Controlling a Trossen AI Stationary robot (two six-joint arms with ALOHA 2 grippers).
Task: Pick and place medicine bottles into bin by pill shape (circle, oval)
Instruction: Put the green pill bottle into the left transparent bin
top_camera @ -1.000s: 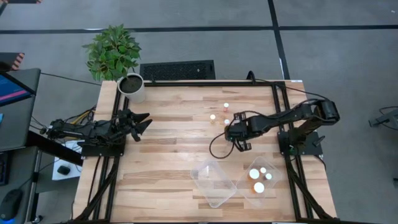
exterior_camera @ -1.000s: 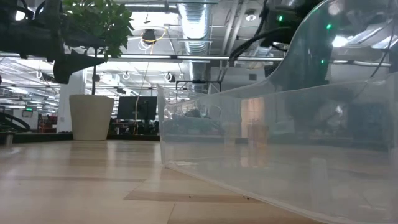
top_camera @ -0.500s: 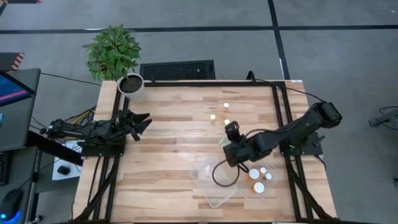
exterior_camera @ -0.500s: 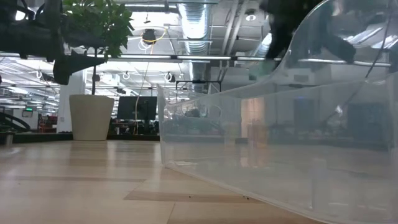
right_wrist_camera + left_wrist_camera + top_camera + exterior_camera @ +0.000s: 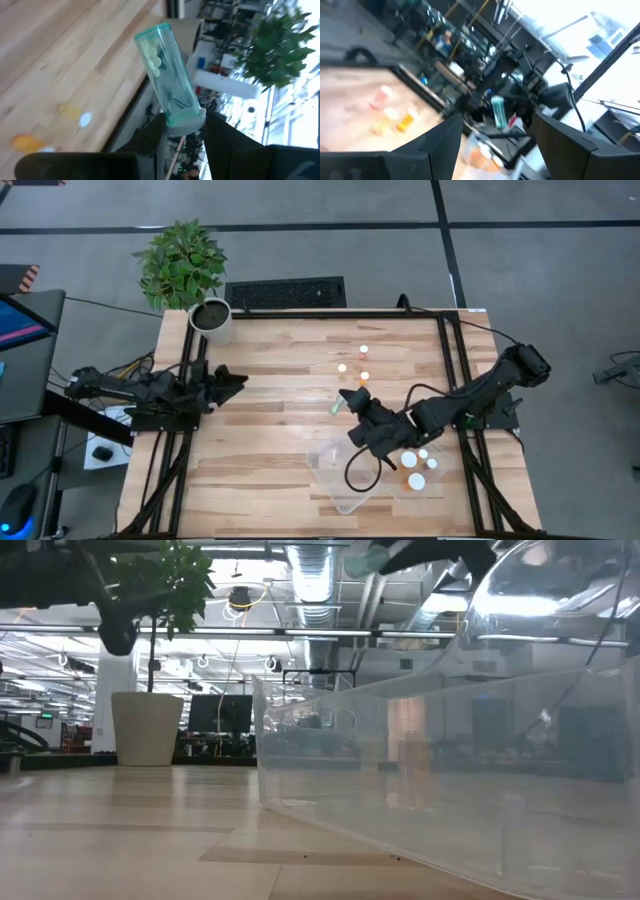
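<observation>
My right gripper [image 5: 347, 400] is shut on a clear teal bottle [image 5: 167, 75] with pale round pills inside. It holds the bottle in the air above the table's middle, just beyond the clear bins. The bottle also shows in the high view [image 5: 335, 407], the low view [image 5: 365, 558] and the left wrist view [image 5: 498, 111]. Three small bottles [image 5: 363, 349] [image 5: 342, 367] [image 5: 365, 377] stand upright on the far half of the table. My left gripper [image 5: 238, 380] is open and empty at the table's left edge. My right gripper pinches the bottle's wider rimmed end [image 5: 184, 117] between its two fingers. The fingers slant toward the table's far left. The bottle sticks out from the fingertips at an angle to them, tilted and lifted clear of the table. The pills lie near its free end [image 5: 151, 54].
Two clear bins sit near the front edge. The left one [image 5: 340, 480] looks bare; the right one [image 5: 432, 485] holds several white-capped bottles. A white plant pot [image 5: 212, 320] stands at the far left corner. Bare wood lies between the two arms.
My right gripper has left the standing bottles with the teal bottle. It went toward the near edge over the bins, rose, and turned so its fingers point toward the far left. The bottle is now lifted clear and tilted. My left arm has shifted its pose a little.
</observation>
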